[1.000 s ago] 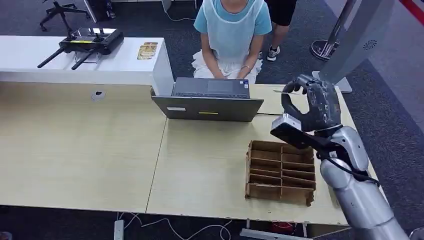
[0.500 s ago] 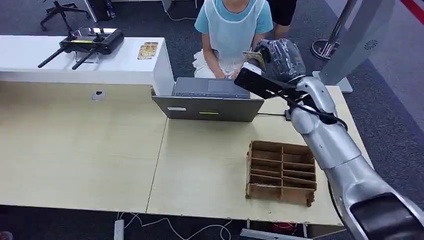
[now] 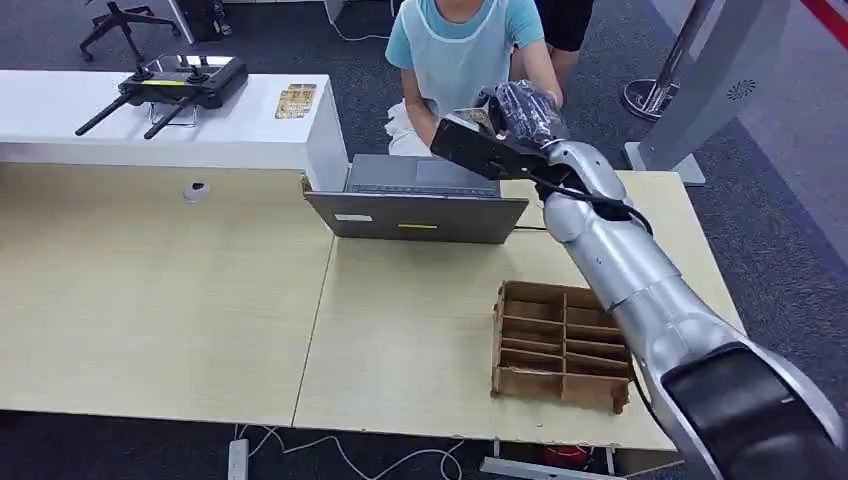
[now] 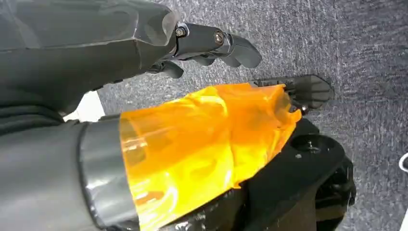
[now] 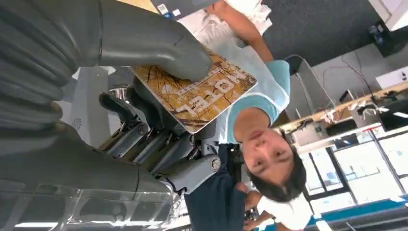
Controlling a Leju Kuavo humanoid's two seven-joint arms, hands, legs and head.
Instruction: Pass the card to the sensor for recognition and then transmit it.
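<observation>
**Right hand holds card up near seated person, upper centre of head view**

Right hand [image 3: 522, 108] sits at upper centre of the head view, at the end of the silver right arm [image 3: 640, 290] that runs up from the lower right corner. It is above the far edge of the light wood counter [image 3: 160, 300], just past the open grey laptop [image 3: 420, 200].

Right wrist view: thick grey thumb [image 5: 159, 45] presses the brown-and-tan patterned card printed "HOTEL" [image 5: 202, 94] against the darker fingers [image 5: 144, 139] beneath it, so the hand is clamped on the card. In the head view the card is a small tan sliver at the hand, hard to make out.

A person in a light blue top [image 3: 462, 50] sits right behind the laptop, close to the raised hand. One of their arms reaches toward it; contact cannot be told.

Left hand [image 4: 144, 53] seen in the left wrist view above grey carpet [image 4: 337, 38]: dark fingers [image 4: 221, 43] extended, nothing seen in them, orange film [image 4: 202, 144] over the part nearest the camera. The hand is open.

Also in the head view:
- brown cardboard divider tray with compartments [image 3: 562, 345], lower right on the counter
- black controller with antennas [image 3: 175, 88], upper left on the white raised counter [image 3: 60, 125]
- two small tan cards [image 3: 294, 100] on the same white counter
</observation>
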